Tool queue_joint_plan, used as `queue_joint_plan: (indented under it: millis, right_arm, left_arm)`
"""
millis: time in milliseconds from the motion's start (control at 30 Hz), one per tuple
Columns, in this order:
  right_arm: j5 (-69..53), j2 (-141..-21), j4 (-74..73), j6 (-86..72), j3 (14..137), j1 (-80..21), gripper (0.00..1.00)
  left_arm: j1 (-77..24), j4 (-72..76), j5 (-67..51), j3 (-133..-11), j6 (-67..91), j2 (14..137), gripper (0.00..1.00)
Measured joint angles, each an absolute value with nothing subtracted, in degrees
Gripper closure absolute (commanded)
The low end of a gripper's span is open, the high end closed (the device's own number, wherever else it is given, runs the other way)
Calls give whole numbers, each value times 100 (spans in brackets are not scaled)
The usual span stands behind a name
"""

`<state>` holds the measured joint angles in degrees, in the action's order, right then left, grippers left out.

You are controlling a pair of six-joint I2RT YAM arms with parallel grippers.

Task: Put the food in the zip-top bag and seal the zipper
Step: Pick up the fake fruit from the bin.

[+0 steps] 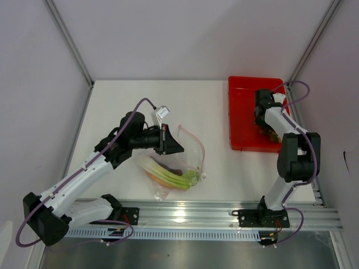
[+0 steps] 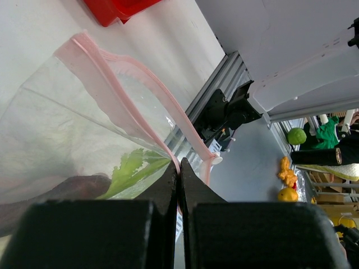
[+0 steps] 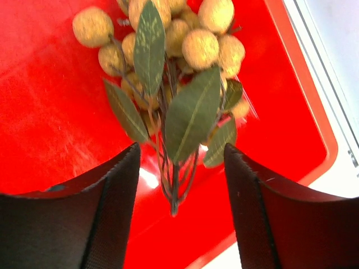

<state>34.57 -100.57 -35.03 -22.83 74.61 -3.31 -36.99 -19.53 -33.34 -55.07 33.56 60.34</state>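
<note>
Right wrist | longans [image 3: 202, 47] stem-end between spread right claw [image 3: 182, 152] | left claw [image 2: 178, 169] pinches bag [image 2: 84, 112]

Bunch of longans [image 3: 202, 47] on a red tray [image 3: 50, 123], between two black fingers [image 3: 106, 224].
Lies with yellow-green fruit at the top, dark stems and green leaves trailing down into the gap; fingers apart, stem end free between them; white counter [image 3: 345, 188] past the tray's right rim.

Glossy red plastic tray [image 3: 50, 112], clear thin plastic zip-top bag [image 2: 67, 112].
</note>
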Motion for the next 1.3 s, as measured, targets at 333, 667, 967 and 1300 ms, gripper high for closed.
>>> queue_joint_plan:
  millis: [333,667,967,1300]
  right_arm:
    - [3203,-10429,-3448,-2222,7533,-266,50]
    - [3151,-10523,-3376,-2167,7487,-244,88]
    - [2969,-10449,-3264,-2016,7487,-200,100]
    - [1857,-8766,-3409,-1892,7489,-215,100]
  left_arm:
    - [-3699,-1876,-3350,-5454,3422,6038,99]
    - [-3699,-1831,-3374,-5411,3457,6038,100]
    - [-3699,-1828,-3371,-5406,3463,6038,100]
    - [-3699,-1817,-3321,-5293,3470,6038,99]
